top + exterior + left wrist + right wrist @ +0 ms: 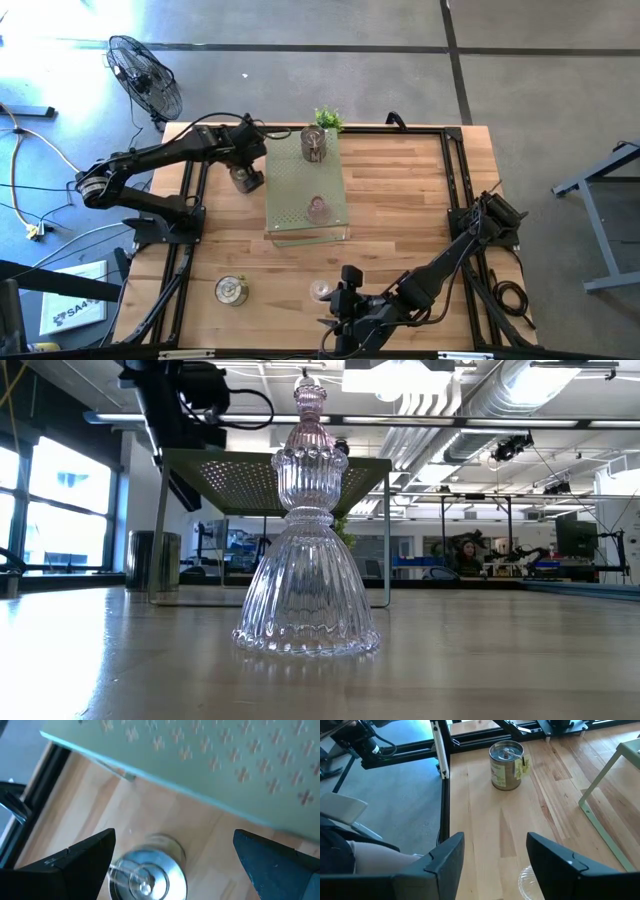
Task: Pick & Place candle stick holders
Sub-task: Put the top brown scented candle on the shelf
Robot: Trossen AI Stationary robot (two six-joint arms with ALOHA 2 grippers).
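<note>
A silver metal candle stick holder (147, 876) stands on the wooden table beside the pale green perforated board (306, 190). My left gripper (175, 840) hangs open above it, one finger on either side, apart from it. On the board stand a dark metal holder (314, 145) and a pink glass holder (318, 210). Near the table's front edge stand a brass-coloured metal holder (506, 765) and a ribbed glass holder (307, 560). My right gripper (495, 840) is open just right of that glass holder (322, 290), with nothing between its fingers.
The board stands on thin legs (600, 820) above the table. A small green plant (328, 118) sits at its far end. Black frame rails (190, 230) run along the table's left and right sides. A fan (145, 75) stands on the floor beyond the far left corner.
</note>
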